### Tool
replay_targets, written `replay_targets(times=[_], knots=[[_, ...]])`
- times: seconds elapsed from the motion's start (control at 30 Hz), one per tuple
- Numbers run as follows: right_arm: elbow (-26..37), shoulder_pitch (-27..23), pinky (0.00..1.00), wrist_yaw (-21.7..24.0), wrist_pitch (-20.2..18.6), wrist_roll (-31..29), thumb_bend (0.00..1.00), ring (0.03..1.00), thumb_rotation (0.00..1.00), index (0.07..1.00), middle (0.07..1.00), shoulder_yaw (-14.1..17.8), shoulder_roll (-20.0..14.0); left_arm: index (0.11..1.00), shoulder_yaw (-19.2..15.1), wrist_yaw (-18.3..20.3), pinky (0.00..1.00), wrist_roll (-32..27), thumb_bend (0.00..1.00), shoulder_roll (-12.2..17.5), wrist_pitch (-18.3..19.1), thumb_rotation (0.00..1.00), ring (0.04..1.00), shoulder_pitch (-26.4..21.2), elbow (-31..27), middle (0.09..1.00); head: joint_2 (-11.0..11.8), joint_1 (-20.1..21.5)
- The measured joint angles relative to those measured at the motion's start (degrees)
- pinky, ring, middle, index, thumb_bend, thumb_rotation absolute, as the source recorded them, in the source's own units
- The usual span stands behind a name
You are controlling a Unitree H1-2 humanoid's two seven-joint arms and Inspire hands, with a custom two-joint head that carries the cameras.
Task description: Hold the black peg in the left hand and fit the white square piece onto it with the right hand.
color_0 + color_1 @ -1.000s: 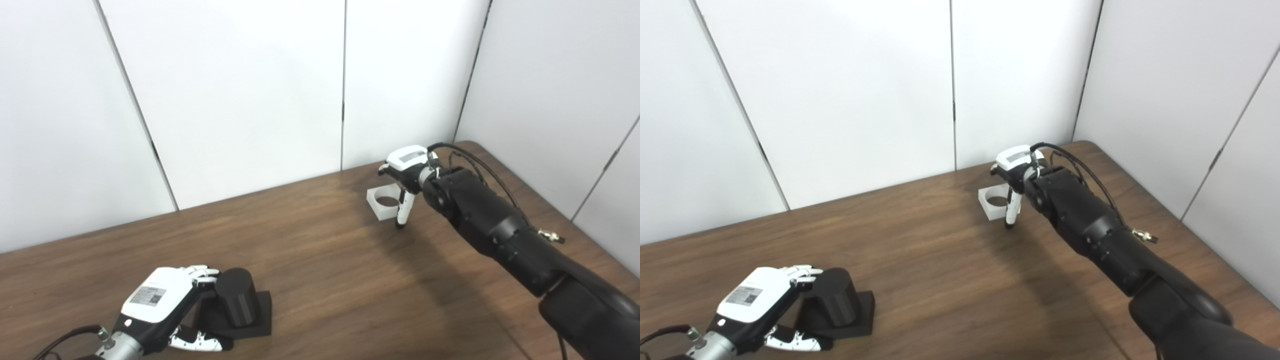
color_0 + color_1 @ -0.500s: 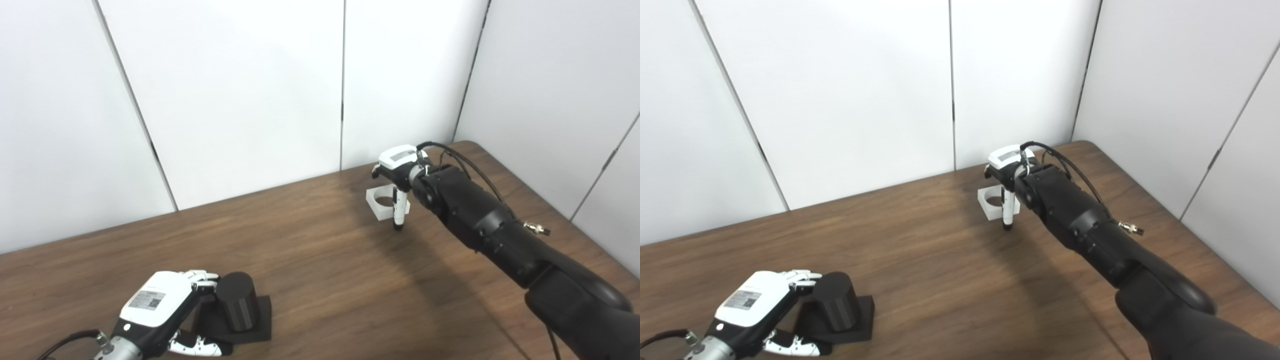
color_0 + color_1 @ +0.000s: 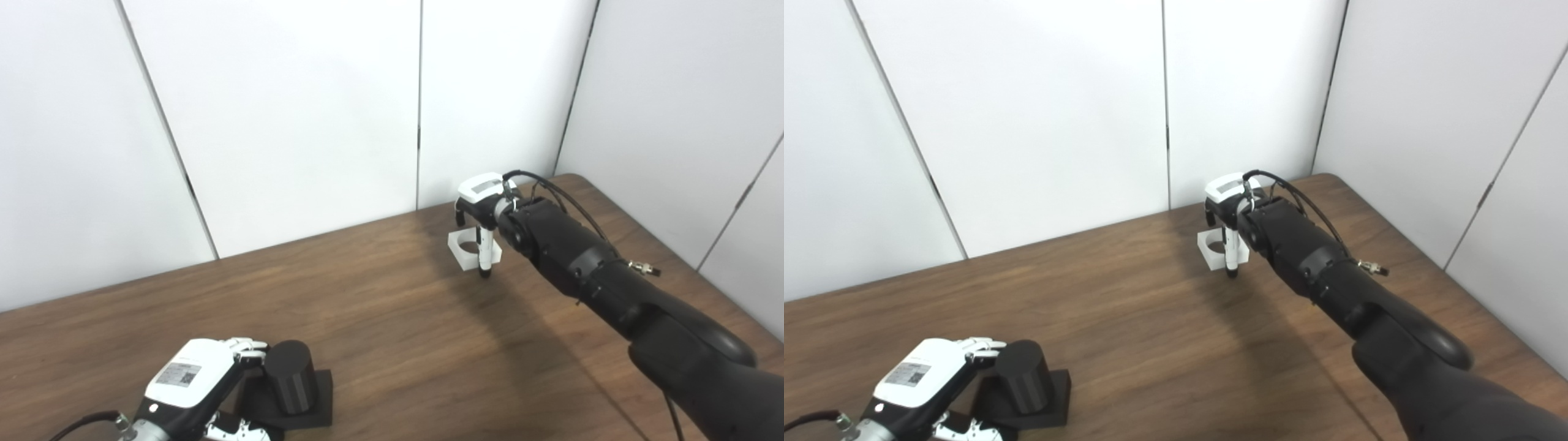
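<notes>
I have my left hand (image 3: 196,383) at the near left edge of the table (image 3: 392,331), fingers (image 3: 248,349) curled against the upright black peg (image 3: 289,376), which stands on its square black base (image 3: 306,401). My right hand (image 3: 481,205) is over the white square piece (image 3: 465,254) toward the far right corner, fingers spread and pointing down around it; one finger is in front of its near side. I cannot tell whether they grip it
</notes>
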State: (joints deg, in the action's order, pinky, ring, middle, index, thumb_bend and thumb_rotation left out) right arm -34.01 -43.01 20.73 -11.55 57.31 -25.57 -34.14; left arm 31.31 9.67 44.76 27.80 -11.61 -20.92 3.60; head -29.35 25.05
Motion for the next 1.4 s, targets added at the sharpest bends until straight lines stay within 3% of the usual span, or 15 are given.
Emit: replay_targets(times=[0.07, 0.1, 0.13, 0.23, 0.43, 0.67, 0.9, 1.1, 1.23, 1.4], knots=[[-0.08, -0.01, 0.84, -0.14, -0.08, -0.43, 0.72, 0.876, 0.22, 0.629, 0.867, 0.04, -0.03, 0.489, -0.13, 0.14, 0.76, 0.00, 0.52, 0.00, 0.00, 0.06, 0.836, 0.09, -0.07, 0.810, 0.00, 0.00], [-0.07, 0.00, 0.84, -0.15, -0.21, -0.61, 0.60, 0.872, 0.18, 0.549, 0.864, 0.09, -0.04, 0.490, -0.17, 0.37, 0.76, 0.00, 0.52, 0.00, 0.05, 0.06, 0.837, 0.09, -0.19, 0.812, -0.17, -0.17], [-0.04, 0.01, 0.84, -0.15, -0.41, -0.79, 0.56, 0.871, 0.17, 0.522, 0.863, 0.15, -0.04, 0.490, -0.21, 0.63, 0.76, 0.00, 0.52, 0.00, 0.17, 0.06, 0.838, 0.09, -0.32, 0.813, -0.18, -0.18], [0.00, 0.02, 0.85, -0.15, -1.18, -1.83, 0.52, 0.875, 0.15, 0.495, 0.853, 0.25, 0.00, 0.489, -0.27, 0.83, 0.75, 0.00, 0.52, 0.00, 0.19, 0.06, 0.831, 0.09, -0.43, 0.808, -0.26, -0.26], [0.07, 0.02, 0.84, -0.14, -1.76, -2.69, 0.52, 0.860, 0.14, 0.486, 0.801, 0.17, 0.02, 0.489, -0.26, 0.82, 0.75, 0.00, 0.52, 0.00, 0.12, 0.06, 0.828, 0.09, -0.43, 0.806, -0.35, -0.18], [1.49, 0.53, 0.87, 0.09, -1.96, -3.24, 0.52, 0.881, 0.15, 0.488, 0.801, 0.17, -0.28, 0.489, -0.27, 1.19, 0.75, 0.00, 0.52, 0.00, 0.17, 0.06, 0.829, 0.08, -0.63, 0.808, -0.88, -0.53], [3.09, 1.73, 0.83, -0.63, -1.06, -5.58, 0.52, 0.863, 0.14, 0.485, 0.791, 1.15, -0.97, 0.490, -0.29, 1.97, 0.76, 0.01, 0.52, -0.02, 0.78, 0.06, 0.833, 0.01, -1.10, 0.811, -1.58, -1.93], [6.85, 4.61, 0.84, -1.58, -0.74, -8.75, 0.52, 0.867, 0.13, 0.480, 0.788, 3.96, -1.53, 0.489, -0.35, 1.82, 0.74, 0.01, 0.52, -0.03, 0.63, 0.06, 0.824, 0.05, -1.10, 0.801, -2.02, -3.34], [10.33, 6.87, 0.79, -0.21, 0.16, -14.86, 0.52, 0.872, 0.13, 0.479, 0.795, 6.84, -1.18, 0.490, -0.35, 1.66, 0.76, 0.02, 0.52, -0.03, 0.52, 0.06, 0.840, 0.06, -1.06, 0.817, -2.55, -4.57], [17.69, 7.90, 0.81, 2.28, 0.17, -16.63, 0.52, 0.871, 0.13, 0.480, 0.800, 7.02, -1.02, 0.490, -0.31, 1.70, 0.76, 0.03, 0.52, -0.08, 0.54, 0.06, 0.844, 0.00, -0.98, 0.821, -3.16, -5.89]])
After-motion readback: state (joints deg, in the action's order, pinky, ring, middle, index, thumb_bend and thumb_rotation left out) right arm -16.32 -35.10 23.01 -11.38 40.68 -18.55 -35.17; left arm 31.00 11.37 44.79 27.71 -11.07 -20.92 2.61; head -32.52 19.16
